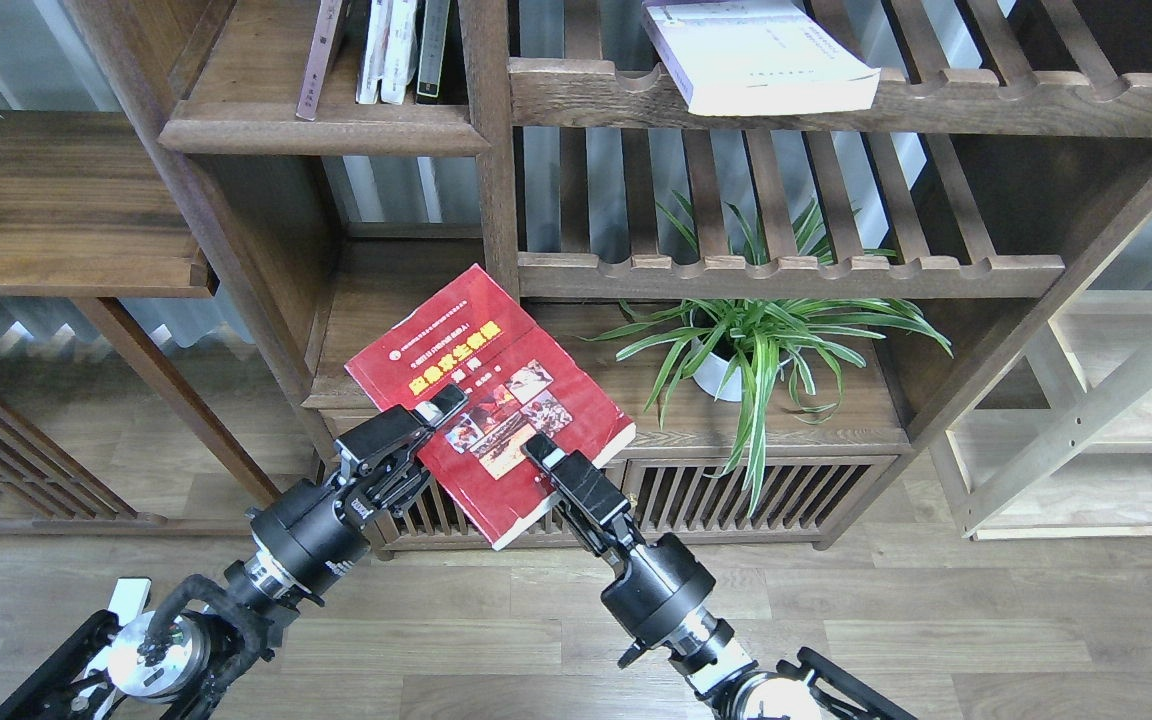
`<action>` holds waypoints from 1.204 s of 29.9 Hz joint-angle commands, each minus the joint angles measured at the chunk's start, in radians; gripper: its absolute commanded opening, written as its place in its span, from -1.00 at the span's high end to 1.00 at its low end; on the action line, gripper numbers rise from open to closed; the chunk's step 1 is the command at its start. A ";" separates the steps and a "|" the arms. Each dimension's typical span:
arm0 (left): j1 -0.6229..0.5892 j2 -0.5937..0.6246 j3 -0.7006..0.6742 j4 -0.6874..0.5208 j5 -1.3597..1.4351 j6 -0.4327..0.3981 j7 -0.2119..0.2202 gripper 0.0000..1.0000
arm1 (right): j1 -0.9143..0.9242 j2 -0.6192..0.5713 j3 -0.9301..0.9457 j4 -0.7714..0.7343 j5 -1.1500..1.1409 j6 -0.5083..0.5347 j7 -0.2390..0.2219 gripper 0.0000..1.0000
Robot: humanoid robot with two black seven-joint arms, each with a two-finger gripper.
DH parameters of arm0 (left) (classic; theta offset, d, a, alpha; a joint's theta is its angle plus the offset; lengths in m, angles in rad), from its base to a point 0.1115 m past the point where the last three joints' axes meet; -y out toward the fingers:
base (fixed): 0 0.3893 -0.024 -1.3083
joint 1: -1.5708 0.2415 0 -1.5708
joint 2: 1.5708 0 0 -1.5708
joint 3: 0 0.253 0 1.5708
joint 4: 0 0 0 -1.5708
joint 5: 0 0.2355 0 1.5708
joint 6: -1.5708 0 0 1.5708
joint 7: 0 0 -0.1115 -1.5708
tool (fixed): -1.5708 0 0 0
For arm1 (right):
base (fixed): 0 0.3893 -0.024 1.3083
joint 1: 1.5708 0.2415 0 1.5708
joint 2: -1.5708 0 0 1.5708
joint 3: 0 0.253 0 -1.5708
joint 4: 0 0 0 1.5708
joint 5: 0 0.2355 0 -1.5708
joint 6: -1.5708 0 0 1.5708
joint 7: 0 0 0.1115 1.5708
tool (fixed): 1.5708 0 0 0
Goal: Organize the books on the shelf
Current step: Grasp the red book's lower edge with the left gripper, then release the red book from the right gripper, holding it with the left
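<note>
The red book [481, 385] is tilted, cover up, in front of the lower left shelf [376, 330] of the dark cabinet, its far corner over the board and its near end out past the front edge. The right gripper [539, 450] has its fingers clamped on the book's near edge. The left gripper [436, 405] has a fingertip on the cover at the book's left side; whether its fingers grip the book cannot be told. The white book [756, 55] lies on the slatted shelf [836, 100] above and right of the red book. A potted plant [746, 345] stands just right of the red book.
</note>
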 commanded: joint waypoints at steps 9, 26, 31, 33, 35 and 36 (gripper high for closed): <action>0.007 0.012 0.026 0.002 -0.051 0.000 0.000 0.88 | 0.000 0.000 0.004 -0.001 -0.001 0.000 0.000 0.79; 0.044 0.075 0.016 -0.020 -0.068 0.000 0.000 0.93 | 0.002 0.000 0.008 -0.010 -0.021 0.000 0.000 0.04; 0.061 0.084 -0.001 -0.021 -0.068 0.000 0.000 0.94 | 0.006 0.000 0.001 -0.010 -0.037 0.000 0.000 -0.21; 0.064 0.084 -0.003 -0.028 -0.068 0.000 0.000 0.95 | 0.006 0.000 0.004 -0.010 -0.038 0.000 0.000 -0.43; 0.066 0.086 -0.006 -0.044 -0.068 0.000 0.000 0.95 | 0.002 0.000 0.011 -0.016 -0.038 0.000 0.002 -0.70; 0.069 0.086 -0.006 -0.049 -0.068 0.000 0.000 0.95 | 0.002 0.000 0.016 -0.021 -0.038 0.000 0.003 -0.84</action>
